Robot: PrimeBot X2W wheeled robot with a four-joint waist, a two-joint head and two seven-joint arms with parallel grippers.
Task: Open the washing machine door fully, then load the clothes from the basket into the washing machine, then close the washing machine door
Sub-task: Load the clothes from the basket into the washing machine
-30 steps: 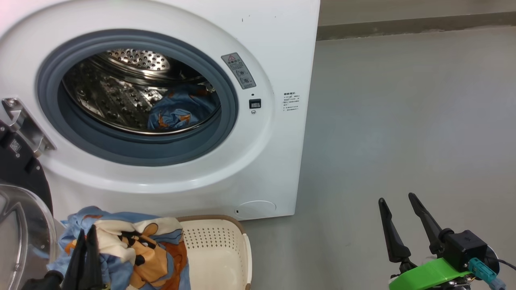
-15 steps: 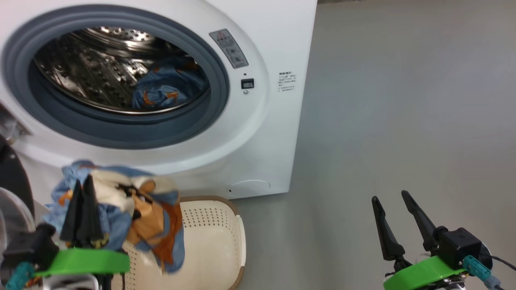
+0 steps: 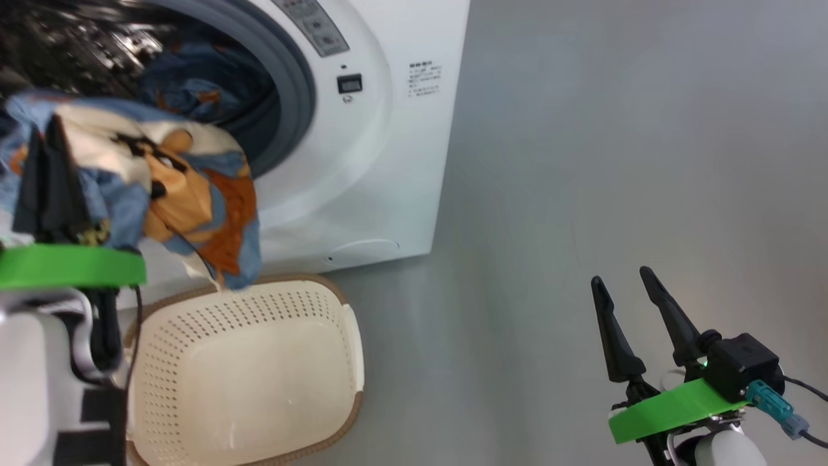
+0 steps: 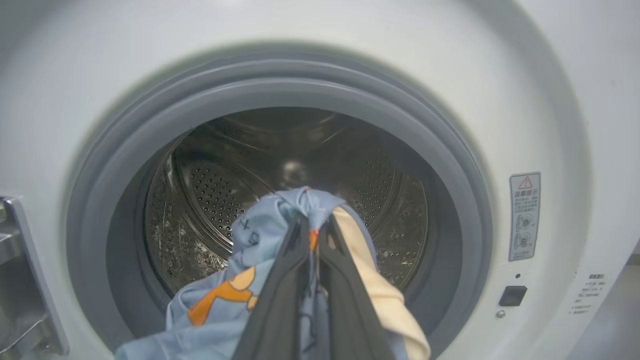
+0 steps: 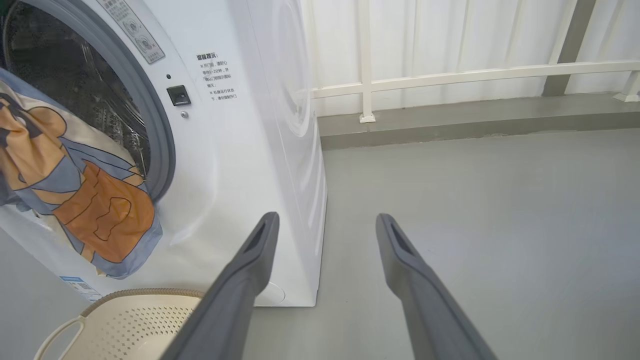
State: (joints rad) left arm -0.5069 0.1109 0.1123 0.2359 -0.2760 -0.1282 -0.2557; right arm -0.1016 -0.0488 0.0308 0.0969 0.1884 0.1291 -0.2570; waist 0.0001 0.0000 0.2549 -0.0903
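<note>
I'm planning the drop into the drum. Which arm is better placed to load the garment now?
Left. The left end effector is shut on the clothes, held above the basket, facing the open washing machine. The right end effector stands open and empty over the floor beside the machine.

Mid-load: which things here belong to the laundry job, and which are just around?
Job: washing machine; clothes pinched in the shut left pincer; another garment inside the drum; basket.
Around: open right pincer, idle; white railing; grey floor.
</note>
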